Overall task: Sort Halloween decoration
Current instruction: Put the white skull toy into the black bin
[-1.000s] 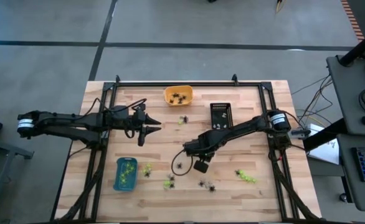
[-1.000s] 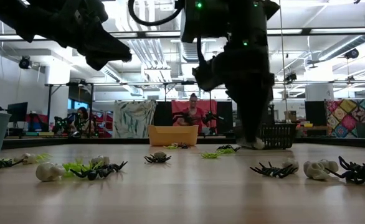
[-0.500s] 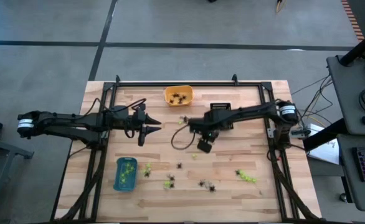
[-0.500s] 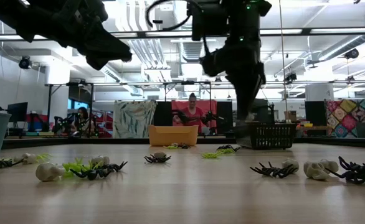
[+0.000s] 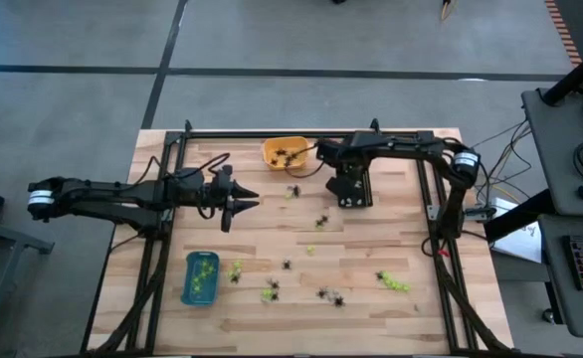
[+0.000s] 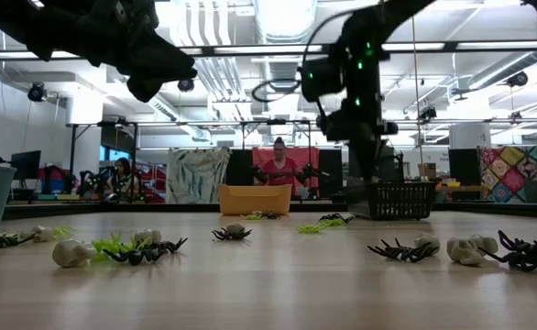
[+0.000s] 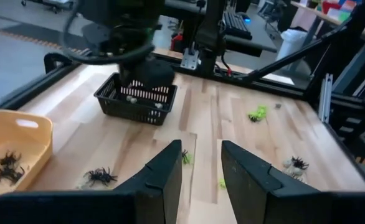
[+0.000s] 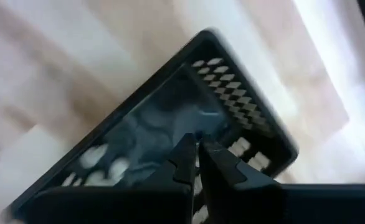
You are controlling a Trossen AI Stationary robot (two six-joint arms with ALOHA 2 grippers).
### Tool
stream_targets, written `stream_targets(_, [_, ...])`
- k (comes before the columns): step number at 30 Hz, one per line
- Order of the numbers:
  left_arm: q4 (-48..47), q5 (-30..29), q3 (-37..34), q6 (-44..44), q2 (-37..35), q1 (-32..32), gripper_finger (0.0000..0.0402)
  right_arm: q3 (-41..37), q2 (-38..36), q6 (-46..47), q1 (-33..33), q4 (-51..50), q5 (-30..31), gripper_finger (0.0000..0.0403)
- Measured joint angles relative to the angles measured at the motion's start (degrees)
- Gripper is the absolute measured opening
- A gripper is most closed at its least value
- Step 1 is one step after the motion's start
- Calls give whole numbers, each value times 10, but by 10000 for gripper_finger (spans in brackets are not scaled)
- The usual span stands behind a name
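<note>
Tiny Halloween trinkets lie scattered on the wooden table: lime-green ones [image 5: 391, 283], black spiders [image 5: 331, 296] and whitish ones [image 6: 71, 253]. My right gripper [image 5: 349, 189] hovers over the black tray [image 5: 352, 185]. In its wrist view the shut fingertips [image 8: 197, 144] point down into that tray [image 8: 170, 134], which holds whitish pieces, and no trinket shows between them. My left gripper [image 5: 240, 204] is open and hangs above the table's left half, fingers [image 7: 201, 177] level and pointing right.
An orange tray [image 5: 285, 152] with black spiders stands at the far edge. A blue tray [image 5: 200, 276] with green pieces stands near the left front. A black frame [image 5: 301, 132] borders the table. A few trinkets lie between the two arms [image 5: 272, 234]. People show in the room behind [image 6: 279, 170].
My right gripper has swung from the table's middle toward the far edge and to the right, rising and turning, and now stands over the black tray. Its arm has straightened along the far rail. The trinkets on the table have stayed in place.
</note>
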Motion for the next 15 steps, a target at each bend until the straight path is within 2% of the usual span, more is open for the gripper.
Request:
stream_targets(7, [1,-1,0,-58,25,-10,96,-40,0,-34,-26,80,-5,19])
stream_targets(15, [0,-29,0,-130,93,-40,96,-43,0,-49,-26,85,-1,88])
